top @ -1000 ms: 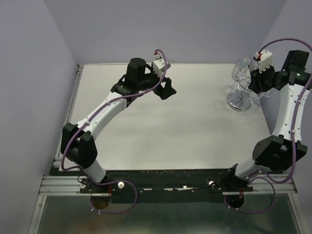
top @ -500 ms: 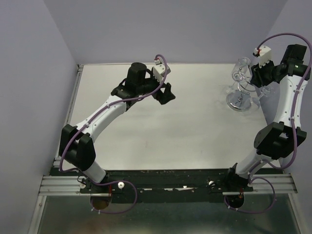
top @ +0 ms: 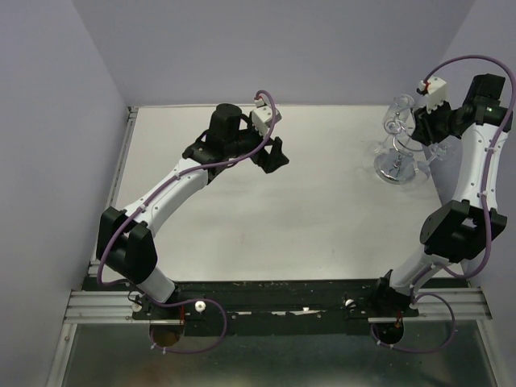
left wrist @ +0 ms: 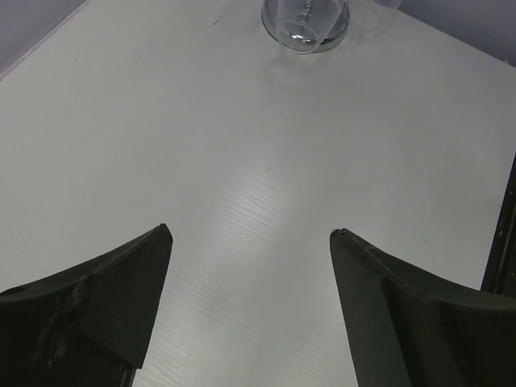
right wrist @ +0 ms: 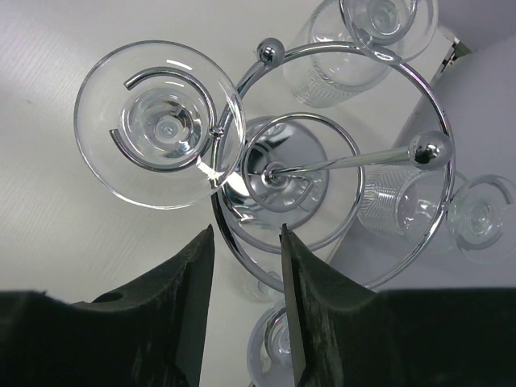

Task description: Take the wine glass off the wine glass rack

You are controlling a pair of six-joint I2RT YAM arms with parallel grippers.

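Observation:
The chrome wine glass rack stands at the table's far right. The right wrist view looks down on its ring and central post. Clear wine glasses hang upside down from its curled hooks: one with a large foot at the left, one at the top, one at the right. The foot of another glass lies below, in the gap between my fingers. My right gripper hovers just above the ring, jaws narrowly apart, gripping nothing. My left gripper is open and empty over the table's far middle; the left wrist view shows its fingers spread wide.
The purple back wall and right wall stand close behind the rack. The rack's base shows at the top of the left wrist view. The table's black edge strip runs down the right of that view.
My right arm has shifted a little, the gripper staying over the rack. My left gripper has shifted slightly.

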